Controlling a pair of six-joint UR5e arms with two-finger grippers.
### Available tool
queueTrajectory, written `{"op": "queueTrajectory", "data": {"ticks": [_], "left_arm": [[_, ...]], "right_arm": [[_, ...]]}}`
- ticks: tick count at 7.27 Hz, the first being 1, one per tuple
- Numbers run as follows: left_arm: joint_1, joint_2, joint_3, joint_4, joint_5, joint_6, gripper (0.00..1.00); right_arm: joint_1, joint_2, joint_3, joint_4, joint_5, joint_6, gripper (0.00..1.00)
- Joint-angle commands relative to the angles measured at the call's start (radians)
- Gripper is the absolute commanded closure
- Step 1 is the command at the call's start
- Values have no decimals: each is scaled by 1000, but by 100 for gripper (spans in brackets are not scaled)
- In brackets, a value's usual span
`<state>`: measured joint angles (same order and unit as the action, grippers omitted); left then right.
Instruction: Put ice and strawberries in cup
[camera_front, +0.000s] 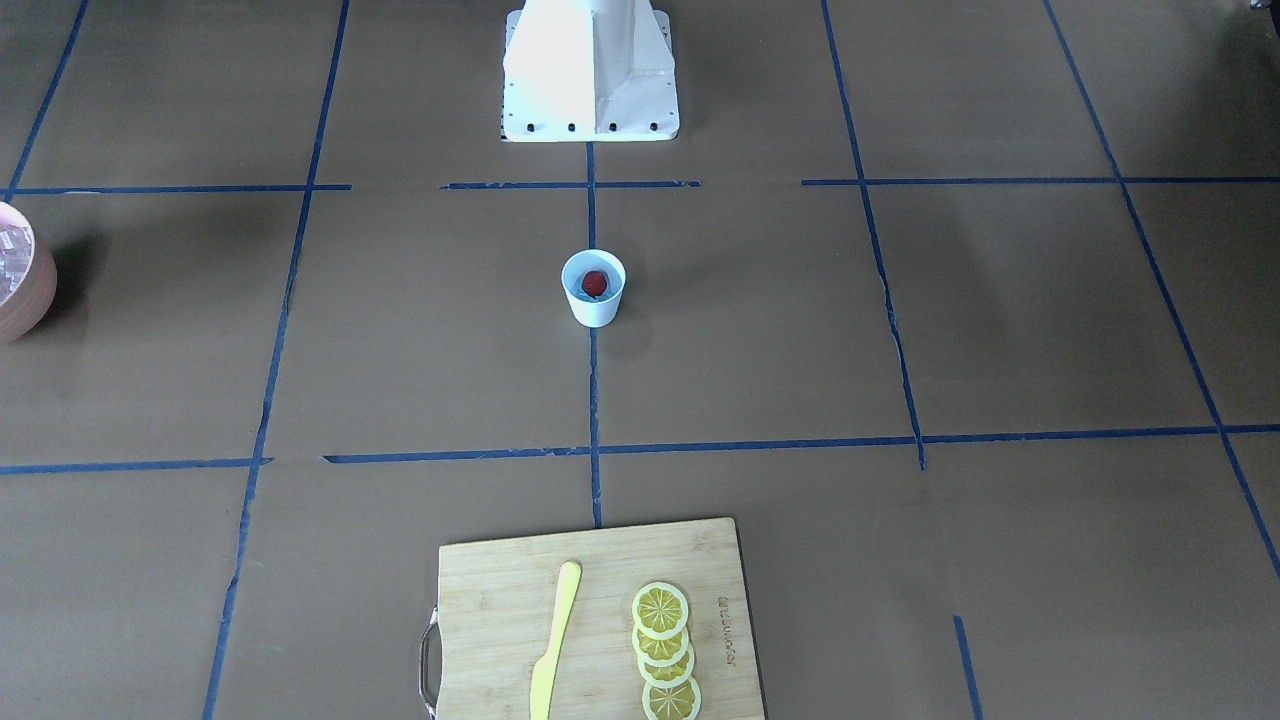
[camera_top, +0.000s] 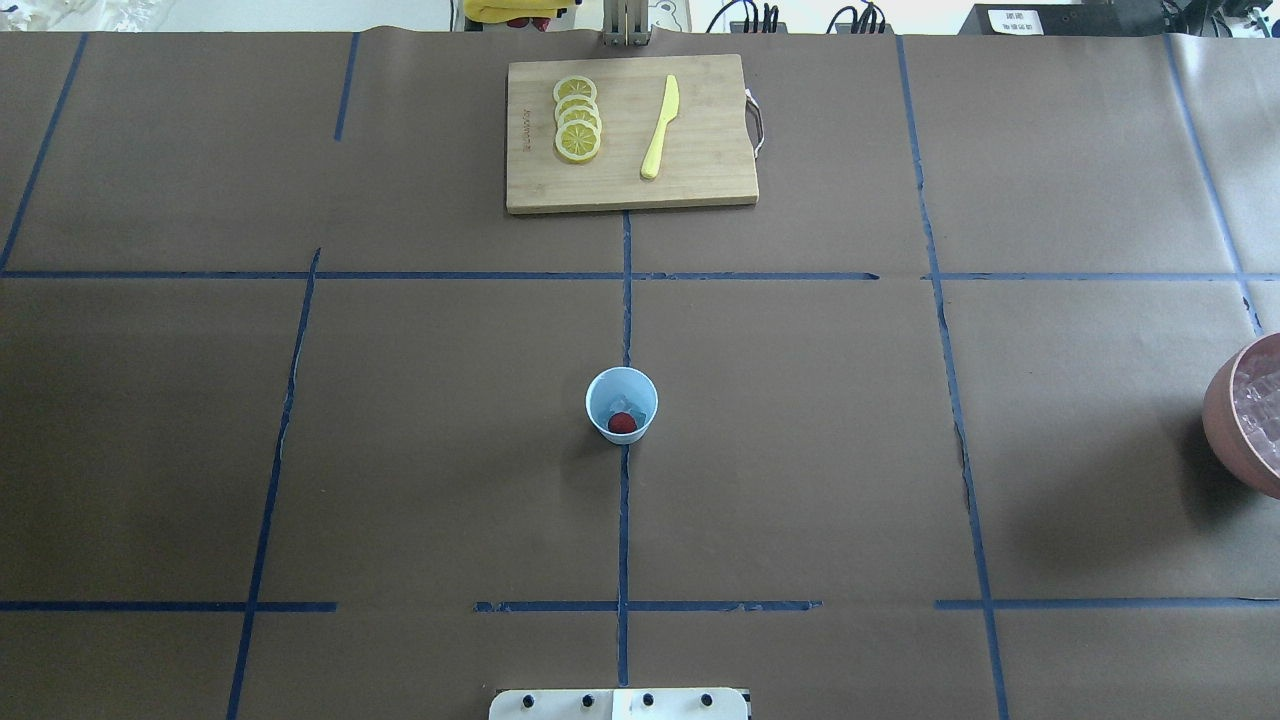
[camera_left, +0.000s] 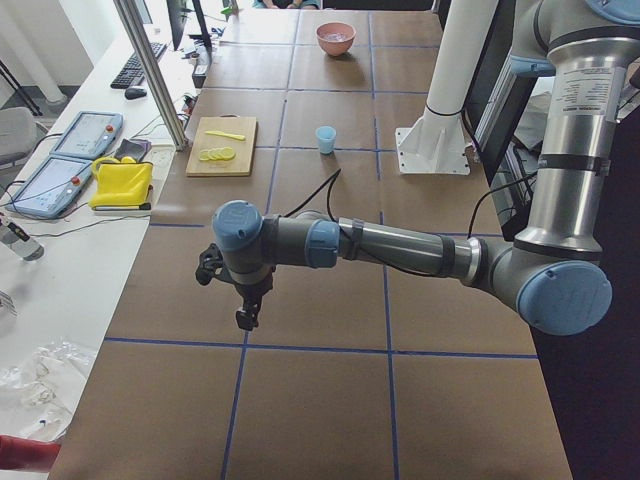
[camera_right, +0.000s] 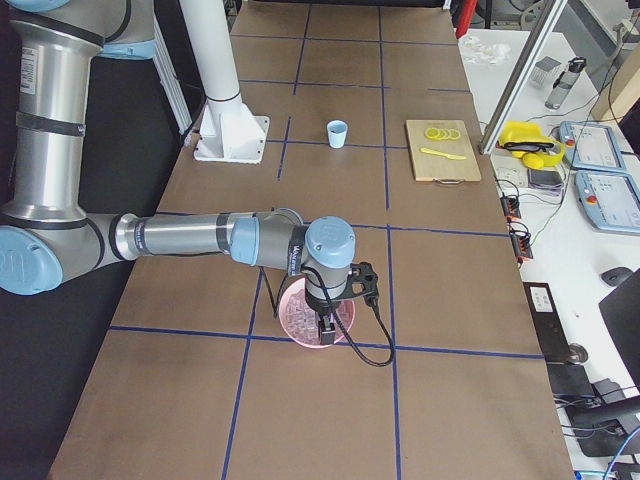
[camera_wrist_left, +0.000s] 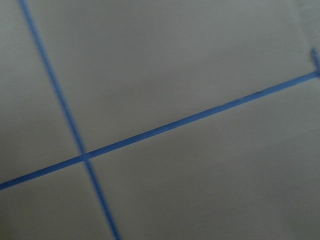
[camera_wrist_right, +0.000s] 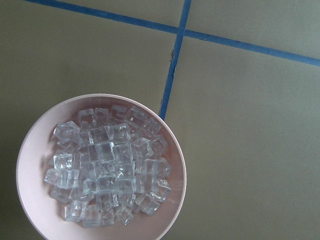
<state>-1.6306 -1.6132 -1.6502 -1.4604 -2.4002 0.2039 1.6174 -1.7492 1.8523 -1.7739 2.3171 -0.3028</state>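
Note:
The pale-blue cup (camera_top: 621, 403) stands upright at the table's middle; it also shows in the front view (camera_front: 593, 300). A dark-red strawberry (camera_top: 622, 423) lies inside it (camera_front: 594, 282). Several clear ice cubes (camera_wrist_right: 107, 165) fill the pinkish-brown bowl (camera_wrist_right: 175, 150) at the table's right edge (camera_top: 1225, 410). My right gripper (camera_right: 326, 328) hangs over that bowl, and my left gripper (camera_left: 244, 320) hangs over bare table far from the cup. Each shows only in a side view, so I cannot tell if it is open or shut. No fingers show in either wrist view.
A wooden cutting board (camera_top: 700, 170) at the far middle holds several lemon slices (camera_top: 577, 118) and a yellow knife (camera_top: 660, 128). The robot's white base (camera_front: 590, 70) stands in front of the cup. Blue tape lines cross the brown table.

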Motion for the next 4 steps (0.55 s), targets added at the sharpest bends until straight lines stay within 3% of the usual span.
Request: {"op": "queueTrajectory", "data": {"ticks": [1,4], "left_arm": [[-63,71,-9,-3,-19,2,0],[-60,85,-2,-12,4,-18,0]], "right_arm": [[1,-1,2,1,2,10,1],[-1,-1,5,-1,7,27,1]]}}
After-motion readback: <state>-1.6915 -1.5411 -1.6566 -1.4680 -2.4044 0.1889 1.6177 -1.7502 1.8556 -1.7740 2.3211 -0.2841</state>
